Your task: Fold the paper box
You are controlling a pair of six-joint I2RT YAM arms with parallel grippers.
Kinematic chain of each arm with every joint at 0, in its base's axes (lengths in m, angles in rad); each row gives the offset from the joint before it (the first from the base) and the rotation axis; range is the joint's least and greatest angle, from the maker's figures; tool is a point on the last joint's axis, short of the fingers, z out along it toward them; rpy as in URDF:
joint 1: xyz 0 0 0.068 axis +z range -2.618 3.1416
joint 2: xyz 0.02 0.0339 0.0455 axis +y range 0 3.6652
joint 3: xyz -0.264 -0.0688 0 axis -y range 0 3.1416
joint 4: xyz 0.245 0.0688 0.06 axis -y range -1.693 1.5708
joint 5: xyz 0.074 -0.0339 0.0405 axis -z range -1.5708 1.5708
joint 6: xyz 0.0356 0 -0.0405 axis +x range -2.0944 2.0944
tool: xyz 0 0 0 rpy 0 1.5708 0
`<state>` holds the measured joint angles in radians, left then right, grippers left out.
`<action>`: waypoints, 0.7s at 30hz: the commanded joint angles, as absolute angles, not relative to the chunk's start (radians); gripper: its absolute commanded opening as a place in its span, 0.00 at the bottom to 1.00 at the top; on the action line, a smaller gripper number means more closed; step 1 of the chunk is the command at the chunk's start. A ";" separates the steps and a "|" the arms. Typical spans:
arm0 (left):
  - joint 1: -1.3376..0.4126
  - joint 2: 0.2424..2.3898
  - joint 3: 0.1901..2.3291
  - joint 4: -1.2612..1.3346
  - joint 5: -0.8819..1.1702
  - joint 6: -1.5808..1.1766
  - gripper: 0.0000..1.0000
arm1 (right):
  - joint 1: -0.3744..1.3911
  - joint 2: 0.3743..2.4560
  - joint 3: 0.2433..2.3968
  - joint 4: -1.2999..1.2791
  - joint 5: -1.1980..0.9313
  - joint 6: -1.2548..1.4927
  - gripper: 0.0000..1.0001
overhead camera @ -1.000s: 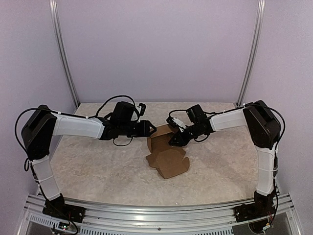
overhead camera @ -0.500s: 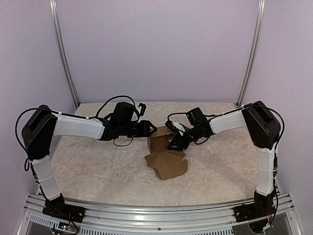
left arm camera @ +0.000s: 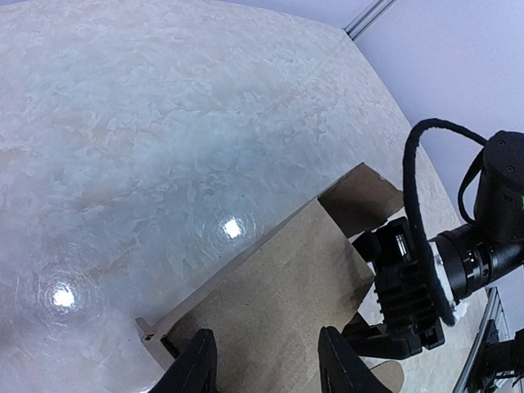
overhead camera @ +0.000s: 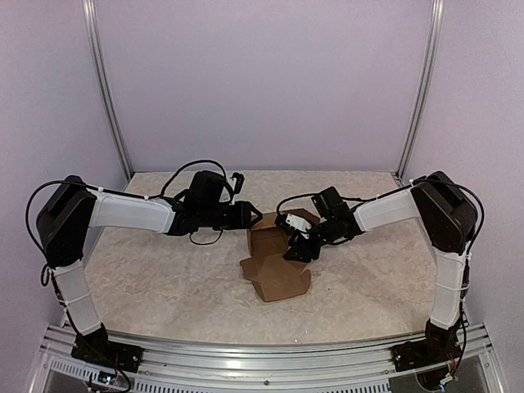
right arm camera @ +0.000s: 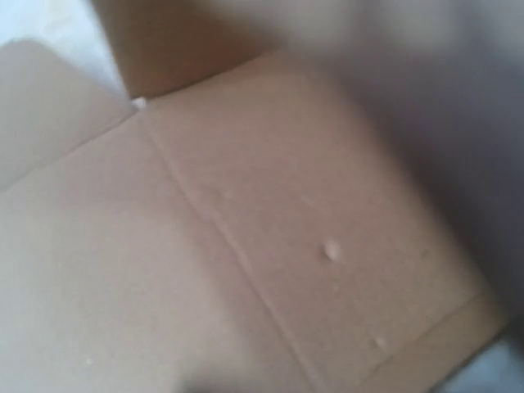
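The paper box [overhead camera: 267, 237] is brown cardboard, partly folded, standing mid-table with walls up. Its loose flaps [overhead camera: 278, 280] lie flat toward the near side. My left gripper [overhead camera: 252, 218] is at the box's left wall. In the left wrist view its two fingers [left arm camera: 196, 368] are spread apart against a broad cardboard panel [left arm camera: 278, 286]. My right gripper [overhead camera: 296, 246] is low against the box's right front side and also shows in the left wrist view [left arm camera: 401, 315]. The right wrist view is filled with blurred cardboard [right arm camera: 270, 229], and its own fingers are hidden.
The marbled tabletop [overhead camera: 164, 270] runs to purple walls, with aluminium posts at the back left [overhead camera: 106, 90] and back right [overhead camera: 419, 90]. A metal rail [overhead camera: 262, 364] lines the near edge. Black cables loop over both wrists.
My right gripper has moved slightly nearer, down against the box's right front. The flat flaps have shifted slightly left and toward the near edge. The left arm has barely moved.
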<state>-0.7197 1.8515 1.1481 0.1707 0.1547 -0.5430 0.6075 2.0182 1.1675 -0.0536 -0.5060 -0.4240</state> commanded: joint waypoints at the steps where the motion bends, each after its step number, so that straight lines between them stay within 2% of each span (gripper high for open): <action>1: -0.718 1.883 1.118 0.117 0.174 -0.555 0.41 | 0.666 1.957 1.131 -0.010 -0.374 -0.568 0.55; 14: -0.716 1.884 1.117 0.121 0.184 -0.552 0.41 | 0.729 1.973 1.161 -0.026 -0.236 -0.665 0.58; 21: -0.713 1.880 1.114 0.120 0.184 -0.549 0.41 | 0.757 2.040 1.229 -0.166 -0.212 -0.802 0.60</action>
<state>-0.7151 1.8515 1.1465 0.1738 0.1593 -0.5457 0.7341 1.9903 1.1858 -0.0685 -0.2359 -0.6994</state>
